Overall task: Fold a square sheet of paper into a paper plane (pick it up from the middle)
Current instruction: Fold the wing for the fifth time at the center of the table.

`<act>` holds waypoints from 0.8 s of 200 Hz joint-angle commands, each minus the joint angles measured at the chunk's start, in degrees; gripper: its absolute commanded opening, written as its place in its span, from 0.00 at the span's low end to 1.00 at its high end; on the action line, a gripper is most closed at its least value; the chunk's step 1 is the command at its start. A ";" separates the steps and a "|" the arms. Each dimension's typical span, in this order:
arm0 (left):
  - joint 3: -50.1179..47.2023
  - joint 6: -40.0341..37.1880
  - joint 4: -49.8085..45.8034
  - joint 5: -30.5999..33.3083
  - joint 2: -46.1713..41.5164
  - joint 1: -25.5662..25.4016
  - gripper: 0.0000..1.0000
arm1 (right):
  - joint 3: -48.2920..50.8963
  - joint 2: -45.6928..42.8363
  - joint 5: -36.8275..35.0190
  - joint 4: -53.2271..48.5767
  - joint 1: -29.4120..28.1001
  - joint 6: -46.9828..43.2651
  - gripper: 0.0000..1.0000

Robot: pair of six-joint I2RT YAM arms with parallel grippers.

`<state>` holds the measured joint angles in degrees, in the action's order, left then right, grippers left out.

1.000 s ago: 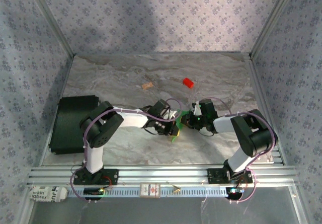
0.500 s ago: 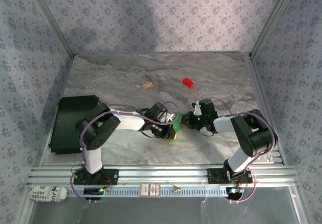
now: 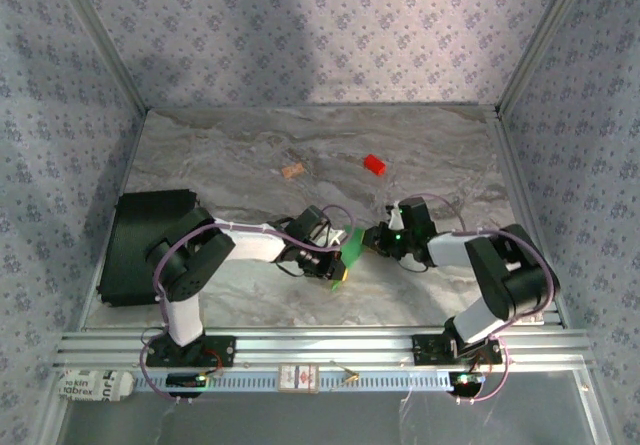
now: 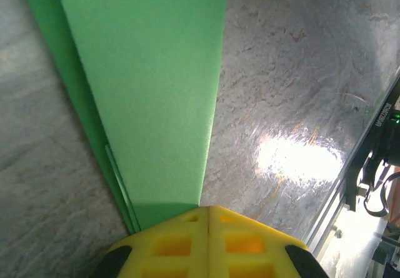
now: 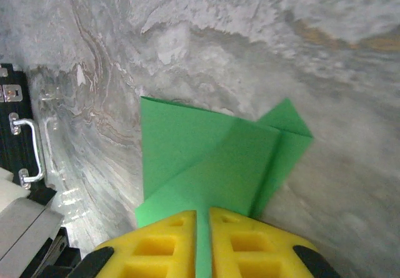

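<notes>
Paper (image 4: 144, 84) edges cut off | left gripper (image 4: 208, 210) pinches it | right gripper (image 5: 202, 214) part open

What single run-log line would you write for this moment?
left gripper: shut on green paper | right gripper: part open at green paper | paper: creased, partly folded, held by left gripper

Green paper sheet (image 5: 206, 159), partly folded, overlapping angled flaps, pinched at one edge
</notes>
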<state>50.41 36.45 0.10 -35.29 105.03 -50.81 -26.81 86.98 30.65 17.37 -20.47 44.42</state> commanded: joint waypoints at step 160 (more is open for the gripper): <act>-4.38 1.54 0.42 0.93 -0.36 0.87 0.01 | -2.92 -2.09 -6.75 -3.09 -13.75 2.03 0.13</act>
<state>48.16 37.63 4.03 -36.38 104.66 -50.26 -28.49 83.33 25.21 12.88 -33.43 44.86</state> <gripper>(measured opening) 0.047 0.130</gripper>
